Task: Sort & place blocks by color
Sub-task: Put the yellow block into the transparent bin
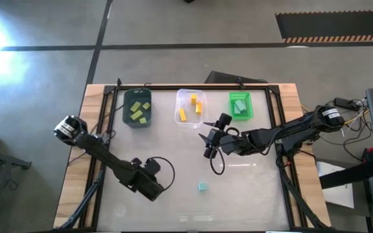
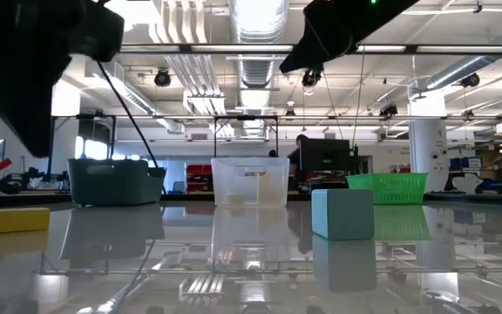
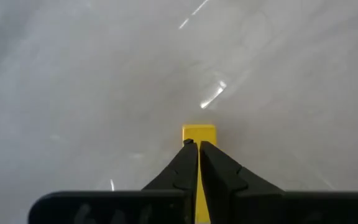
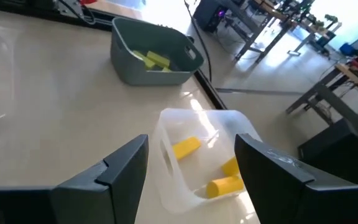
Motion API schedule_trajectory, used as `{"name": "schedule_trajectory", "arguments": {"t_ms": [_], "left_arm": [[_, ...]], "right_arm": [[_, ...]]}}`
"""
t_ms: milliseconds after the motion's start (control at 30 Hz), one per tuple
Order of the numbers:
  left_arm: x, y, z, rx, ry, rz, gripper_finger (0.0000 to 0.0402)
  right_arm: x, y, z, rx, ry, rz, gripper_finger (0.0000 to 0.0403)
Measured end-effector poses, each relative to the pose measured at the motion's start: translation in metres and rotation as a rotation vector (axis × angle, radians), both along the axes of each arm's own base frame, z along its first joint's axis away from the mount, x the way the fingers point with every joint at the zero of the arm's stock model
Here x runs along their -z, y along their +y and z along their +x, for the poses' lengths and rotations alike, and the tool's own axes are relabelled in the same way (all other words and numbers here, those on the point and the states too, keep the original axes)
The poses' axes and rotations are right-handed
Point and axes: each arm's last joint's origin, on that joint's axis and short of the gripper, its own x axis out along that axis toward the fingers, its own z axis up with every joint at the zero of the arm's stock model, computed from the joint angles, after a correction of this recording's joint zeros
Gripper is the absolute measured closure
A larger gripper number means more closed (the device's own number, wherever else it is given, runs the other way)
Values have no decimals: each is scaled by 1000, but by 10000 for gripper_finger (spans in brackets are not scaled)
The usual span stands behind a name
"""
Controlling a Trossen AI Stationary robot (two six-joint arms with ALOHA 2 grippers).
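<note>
A yellow bar [image 3: 199,132] lies flat on the table right under my left gripper [image 3: 197,144], near the table's near edge, left of the middle [image 1: 151,188]. The fingers are shut; the low view shows the bar [image 2: 11,220] on the table with a gap between it and the dark fingertip [image 2: 31,148] above. A teal-mint cube [image 1: 203,186] [image 2: 342,214] sits on the table to the right of it. My right gripper [image 1: 208,144] [image 4: 191,158] is open and empty, hovering mid-table, on the near side of the clear bin.
Three bins stand along the far edge: a dark teal bin [image 1: 138,108] [image 4: 154,59] with pale yellow-green blocks, a clear bin [image 1: 191,108] [image 4: 197,155] with yellow blocks, and a bright green bin [image 1: 240,105] with teal-mint blocks. A cable loops beside my left gripper.
</note>
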Motion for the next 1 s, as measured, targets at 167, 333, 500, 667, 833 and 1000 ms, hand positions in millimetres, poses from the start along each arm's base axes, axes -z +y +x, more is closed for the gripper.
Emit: {"name": "schedule_trajectory", "arguments": {"t_ms": [167,333,500,667,833,1000], "left_arm": [[-13,2,-5,29,-32,-22,400],[-14,0,-6,41,-23,-44,397],[-13,-2,-7,96,-25,-26,349],[4,-2,-9,101,-55,-29,261],[29,-2,-12,105,-121,-70,188],[45,4,-23,86,-86,-50,175]], "right_arm": [[-2,9,-7,-14,-1,35,172],[-1,21,-11,-40,-7,65,172],[-1,35,-14,-78,-15,80,172],[0,45,-17,-110,-22,92,172],[2,51,-20,-116,-33,120,172],[3,53,-21,-115,-38,133,172]]}}
